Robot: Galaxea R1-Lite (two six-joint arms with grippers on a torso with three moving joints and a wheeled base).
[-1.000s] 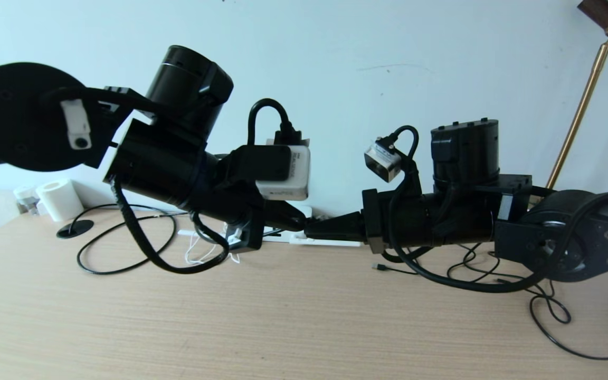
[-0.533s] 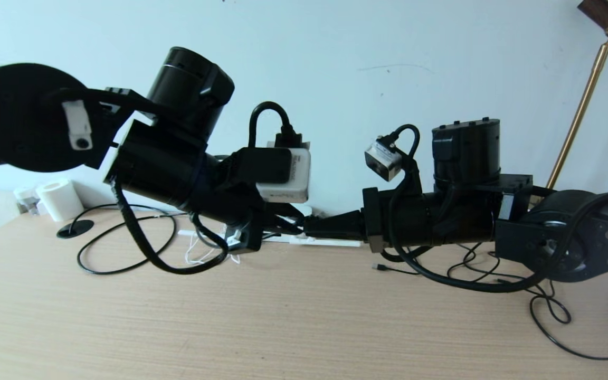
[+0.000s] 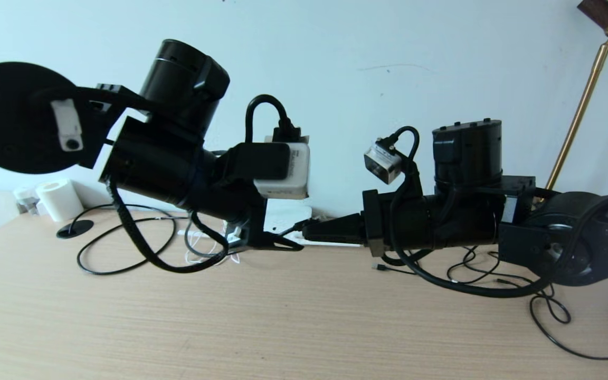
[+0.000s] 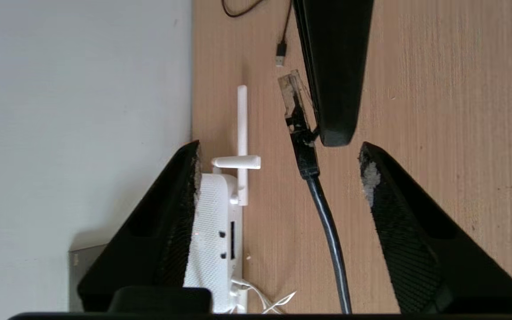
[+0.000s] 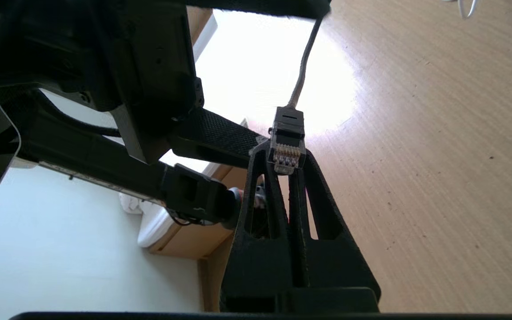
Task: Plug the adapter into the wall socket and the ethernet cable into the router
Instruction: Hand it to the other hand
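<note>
A: So what's actually on that wooden table (image 3: 293, 322)?

B: Mostly cords. The white router (image 3: 288, 217) sits at 12 o'clock against the wall. A black cable loop (image 3: 124, 240) lies around 10, next to a paper roll (image 3: 60, 199) at the far 10 corner. Thin black cords (image 3: 547, 311) tangle out at 3.
</note>
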